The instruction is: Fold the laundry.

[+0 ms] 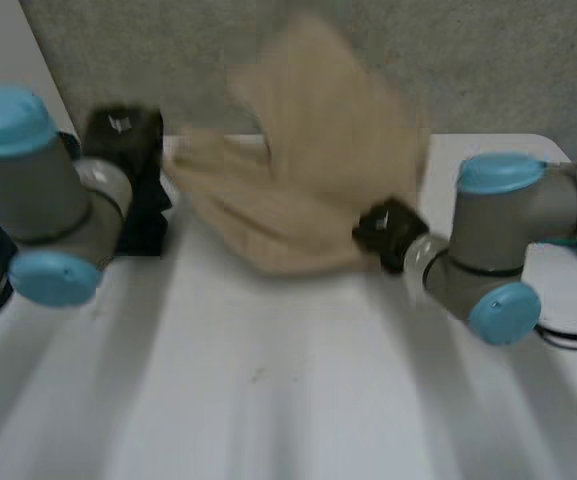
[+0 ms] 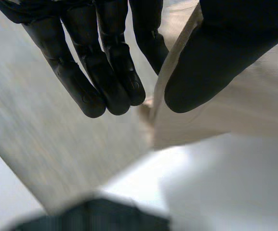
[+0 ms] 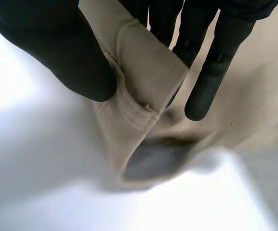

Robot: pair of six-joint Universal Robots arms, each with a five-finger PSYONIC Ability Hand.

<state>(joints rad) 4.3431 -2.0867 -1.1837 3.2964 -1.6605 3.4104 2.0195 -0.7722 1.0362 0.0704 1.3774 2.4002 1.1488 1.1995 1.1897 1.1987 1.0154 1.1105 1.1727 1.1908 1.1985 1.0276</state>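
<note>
A beige garment [image 1: 308, 170] hangs lifted over the far side of the white table [image 1: 268, 380], spread between my two hands. My left hand [image 1: 123, 135] is at its left end. In the left wrist view that hand [image 2: 105, 72] pinches the garment's edge [image 2: 225, 115] between thumb [image 2: 216, 57] and fingers. My right hand [image 1: 388, 232] holds the garment's lower right end. In the right wrist view this hand [image 3: 57, 48] grips a folded hem [image 3: 143, 82] between its thumb and fingers [image 3: 211, 72], and the cloth bunches just past the fingertips.
A grey speckled surface [image 1: 488, 60] lies beyond the table's far edge. Both grey arms with light-blue caps [image 1: 28, 180] [image 1: 498, 250] reach in from the sides. The near half of the table is bare white. A dark shape [image 2: 95, 216] lies below the left hand's fingertips.
</note>
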